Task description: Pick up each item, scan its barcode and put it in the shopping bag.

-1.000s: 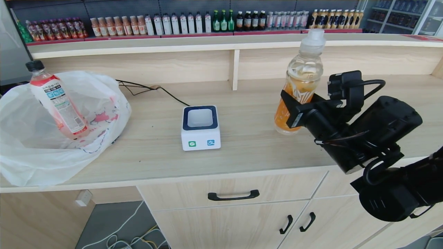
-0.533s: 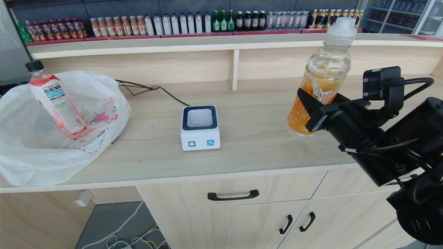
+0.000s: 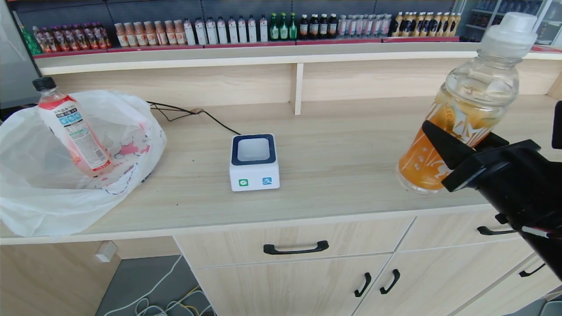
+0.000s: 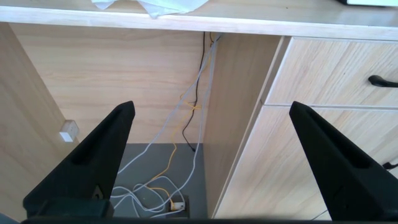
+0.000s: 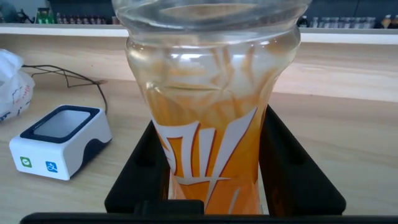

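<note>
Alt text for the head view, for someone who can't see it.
The right gripper holds an orange drink bottle at the counter's right end. A white scanner sits mid-counter, and a pink bottle leans in the shopping bag at left.

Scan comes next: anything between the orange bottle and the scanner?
Nothing visible. The right pincer holds the orange bottle at the right end of the counter; only bare surface lies between it and the scanner.

Matte black right arm (image 3: 522, 188) with wedge-shaped jaws and a thin white-and-red cable (image 3: 534, 231).
</note>
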### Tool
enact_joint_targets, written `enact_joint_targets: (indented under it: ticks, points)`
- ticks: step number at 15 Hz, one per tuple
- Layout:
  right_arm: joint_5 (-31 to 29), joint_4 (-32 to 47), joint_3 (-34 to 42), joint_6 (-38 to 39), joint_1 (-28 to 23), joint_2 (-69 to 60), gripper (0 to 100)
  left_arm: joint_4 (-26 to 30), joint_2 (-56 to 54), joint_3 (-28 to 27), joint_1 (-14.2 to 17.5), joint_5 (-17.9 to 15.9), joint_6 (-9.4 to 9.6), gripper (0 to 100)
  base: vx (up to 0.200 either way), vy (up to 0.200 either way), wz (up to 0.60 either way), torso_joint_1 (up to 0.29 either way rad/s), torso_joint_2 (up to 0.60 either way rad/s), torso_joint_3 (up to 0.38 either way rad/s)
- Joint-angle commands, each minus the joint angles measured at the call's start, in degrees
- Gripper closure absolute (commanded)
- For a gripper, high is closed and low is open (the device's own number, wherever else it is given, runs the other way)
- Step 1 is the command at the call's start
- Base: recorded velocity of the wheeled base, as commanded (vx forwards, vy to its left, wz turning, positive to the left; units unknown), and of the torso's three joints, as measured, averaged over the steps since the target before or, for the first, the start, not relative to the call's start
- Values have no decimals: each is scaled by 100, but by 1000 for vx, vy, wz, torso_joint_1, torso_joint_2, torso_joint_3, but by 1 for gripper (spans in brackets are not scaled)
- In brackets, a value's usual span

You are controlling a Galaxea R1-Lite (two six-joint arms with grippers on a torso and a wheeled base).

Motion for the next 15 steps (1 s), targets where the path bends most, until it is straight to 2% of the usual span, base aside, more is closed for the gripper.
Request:
enact_joint_targets:
  ticks: [1,5,9,10,11,12,14,15]
  points:
    - [6,5,357,32,11,-462,100,-1,-1,0,1,0,-2,0,0,0,0,0,0,0]
    - [50,22,401,58,28,-506,100,-1,-1,0,1,0,-2,0,0,0,0,0,0,0]
    - [146,49,1025,58,292,-927,100,-1,-1,0,1,0,-2,0,0,0,0,0,0,0]
    - [208,49,1052,50,309,-963,100,-1,-1,0,1,0,-2,0,0,0,0,0,0,0]
    - [524,66,1052,-47,336,-1068,100,-1,-1,0,1,0,-2,0,0,0,0,0,0,0]
    - [595,66,1060,-320,459,-1077,100,-1,-1,0,1,0,-2,0,0,0,0,0,0,0]
    - [551,93,1219,-829,1171,-971,100,-1,-1,0,1,0,-2,0,0,0,0,0,0,0]
    - [533,101,1280,-917,1267,-927,100,-1,-1,0,1,0,-2,0,0,0,0,0,0,0]
